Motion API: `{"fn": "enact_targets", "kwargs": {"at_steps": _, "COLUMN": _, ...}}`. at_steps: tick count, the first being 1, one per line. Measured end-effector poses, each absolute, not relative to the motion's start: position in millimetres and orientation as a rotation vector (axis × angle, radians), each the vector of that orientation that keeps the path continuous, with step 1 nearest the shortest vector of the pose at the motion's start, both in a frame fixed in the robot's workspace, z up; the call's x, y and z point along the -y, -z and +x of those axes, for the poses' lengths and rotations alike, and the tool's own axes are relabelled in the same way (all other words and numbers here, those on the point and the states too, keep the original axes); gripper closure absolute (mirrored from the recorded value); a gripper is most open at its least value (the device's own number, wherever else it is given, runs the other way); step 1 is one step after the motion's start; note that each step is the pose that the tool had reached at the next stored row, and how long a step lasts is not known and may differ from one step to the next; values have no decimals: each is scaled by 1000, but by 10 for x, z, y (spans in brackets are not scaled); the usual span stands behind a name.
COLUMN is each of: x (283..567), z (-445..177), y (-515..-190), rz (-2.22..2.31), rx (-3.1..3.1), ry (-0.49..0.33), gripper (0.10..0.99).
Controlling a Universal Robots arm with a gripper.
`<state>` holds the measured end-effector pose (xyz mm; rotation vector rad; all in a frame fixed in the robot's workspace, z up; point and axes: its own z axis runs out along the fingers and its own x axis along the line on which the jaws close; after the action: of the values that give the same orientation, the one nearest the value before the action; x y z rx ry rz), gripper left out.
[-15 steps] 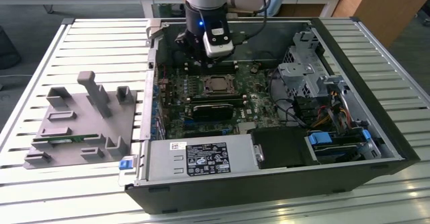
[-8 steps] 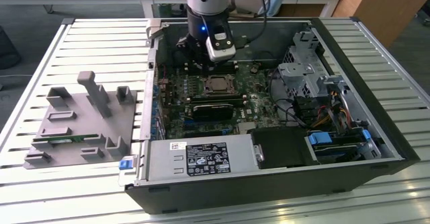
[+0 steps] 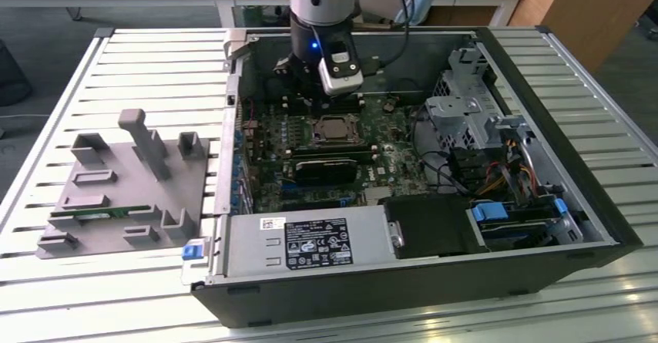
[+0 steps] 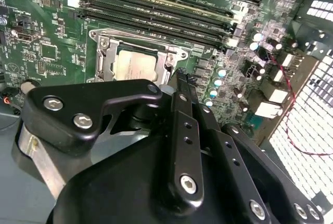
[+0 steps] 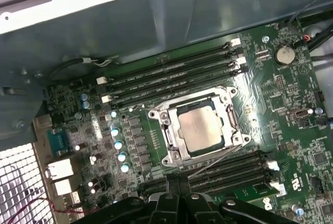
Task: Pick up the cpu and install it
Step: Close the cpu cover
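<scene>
A pale slatted surface (image 3: 154,65) carries an open computer case (image 3: 606,227) lying on its side. A grey plastic fixture (image 3: 123,196) stands beside it on the exterior view's left.

The arm (image 3: 320,4) drops almost vertically into the case, its wrist upright over the green motherboard (image 3: 396,166).

The cpu (image 3: 334,129) is not in the end effector (image 5: 179,185). It lies flat on the board, silver top up, inside the metal socket frame (image 5: 229,104), so it looks already seated. A thin wire lever (image 5: 218,160) slants loose across the frame's edge, and whether the frame is latched cannot be told.

In the first wrist view the fingertips meet with no gap between them and carry nothing. The end effector is closed and empty.

The relation that matters is this: the cpu lies below the fingertips and just off to one side of them, near but apart, not directly under them. In the exterior view it sits just toward the camera from the wrist.

The chip is square (so it has no long axis to speak of). Its edges run parallel to the memory slots (image 5: 171,76) flanking the socket on two sides.

In the second wrist view the end effector (image 4: 182,83) hangs above the board, with the cpu (image 4: 136,64) just past its tip.
</scene>
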<state>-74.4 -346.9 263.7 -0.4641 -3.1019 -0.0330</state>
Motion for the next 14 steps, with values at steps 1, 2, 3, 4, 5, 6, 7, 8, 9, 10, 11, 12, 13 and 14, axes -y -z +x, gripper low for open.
{"fn": "enact_targets", "kwargs": {"at_steps": 1, "x": 3468, "z": -741, "y": -2633, "rz": -464, "rx": 3102, "ry": 33, "gripper": 980}}
{"fn": "enact_targets", "kwargs": {"at_steps": 2, "x": 3468, "z": -742, "y": -2634, "rz": -464, "rx": 3102, "ry": 33, "gripper": 980}}
{"fn": "enact_targets", "kwargs": {"at_steps": 3, "x": 3455, "z": -723, "y": -2557, "rz": -463, "rx": 3102, "ry": 33, "gripper": 980}}
{"fn": "enact_targets", "kwargs": {"at_steps": 4, "x": 3456, "z": -723, "y": -2549, "rz": -462, "rx": 3102, "ry": 33, "gripper": 980}}
{"fn": "enact_targets", "kwargs": {"at_steps": 5, "x": 3456, "z": -723, "y": -2539, "rz": -456, "rx": 3103, "ry": 33, "gripper": 980}}
{"fn": "enact_targets", "kwargs": {"at_steps": 6, "x": 3455, "z": -722, "y": -2530, "rz": -440, "rx": 3105, "ry": 33, "gripper": 980}}
{"fn": "enact_targets", "kwargs": {"at_steps": 7, "x": 3455, "z": -722, "y": -2523, "rz": -424, "rx": 3107, "ry": 33, "gripper": 980}}
{"fn": "enact_targets", "kwargs": {"at_steps": 8, "x": 3455, "z": -721, "y": -2518, "rz": -412, "rx": 3109, "ry": 33, "gripper": 980}}
{"fn": "enact_targets", "kwargs": {"at_steps": 9, "x": 3456, "z": -720, "y": -2516, "rz": -406, "rx": 3109, "ry": 32, "gripper": 980}}
{"fn": "enact_targets", "kwargs": {"at_steps": 10, "x": 3456, "z": -717, "y": -2514, "rz": -404, "rx": 3110, "ry": 32, "gripper": 980}}
{"fn": "enact_targets", "kwargs": {"at_steps": 11, "x": 3455, "z": -714, "y": -2511, "rz": -403, "rx": 3110, "ry": 33, "gripper": 980}}
{"fn": "enact_targets", "kwargs": {"at_steps": 12, "x": 3454, "z": -714, "y": -2509, "rz": -403, "rx": 3110, "ry": 33, "gripper": 980}}
{"fn": "enact_targets", "kwargs": {"at_steps": 13, "x": 3453, "z": -713, "y": -2506, "rz": -404, "rx": 3110, "ry": 33, "gripper": 980}}
{"fn": "enact_targets", "kwargs": {"at_steps": 14, "x": 3449, "z": -713, "y": -2503, "rz": -404, "rx": 3110, "ry": 34, "gripper": 980}}
